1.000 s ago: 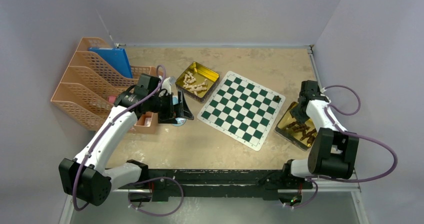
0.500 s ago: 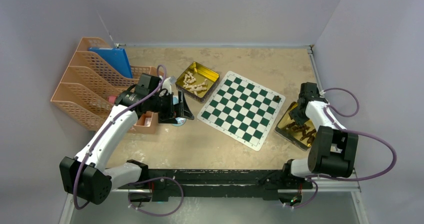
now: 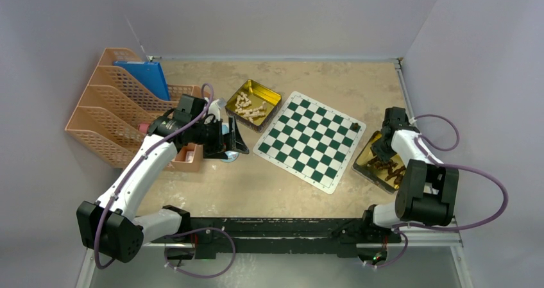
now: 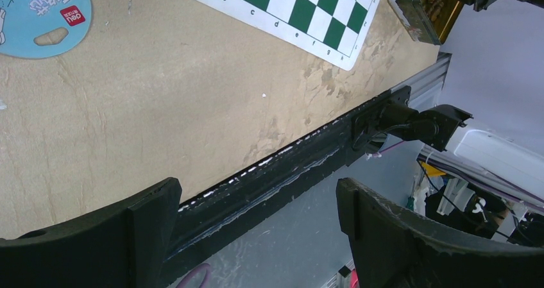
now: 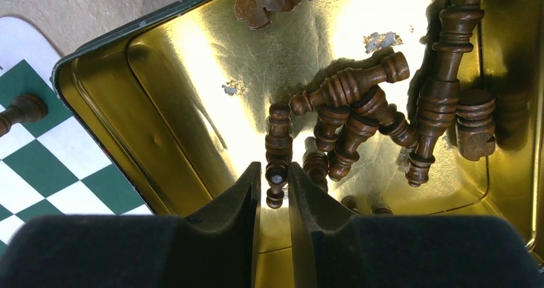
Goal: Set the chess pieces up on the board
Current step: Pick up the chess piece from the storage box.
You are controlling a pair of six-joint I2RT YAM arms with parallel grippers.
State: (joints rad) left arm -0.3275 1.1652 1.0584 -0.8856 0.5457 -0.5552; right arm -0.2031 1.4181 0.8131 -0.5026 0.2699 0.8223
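The right gripper (image 5: 274,167) is down inside the gold tin (image 5: 167,108) at the right edge of the board (image 3: 311,140). Its jaws stand narrow on either side of one dark piece (image 5: 278,140). That piece lies flat on the tin floor, and its long axis runs straight out from the gripper along the gap, so the jaws meet it across its slim waist. They look to be against its sides, but I cannot tell whether they have really pinched it. The other dark pieces (image 5: 359,108) lie in a heap just beside it on the right, some touching it, and a lift could drag one along. The board lies to the robot's left of the tin, with a lone dark piece (image 5: 22,108) standing on a corner square near the tin wall. This arm is plainly the nearer one. The left gripper (image 4: 256,198) hangs wide open and empty over the bare desk (image 3: 256,185), well apart on the far side of the board, near the tin of pale pieces (image 3: 251,105).
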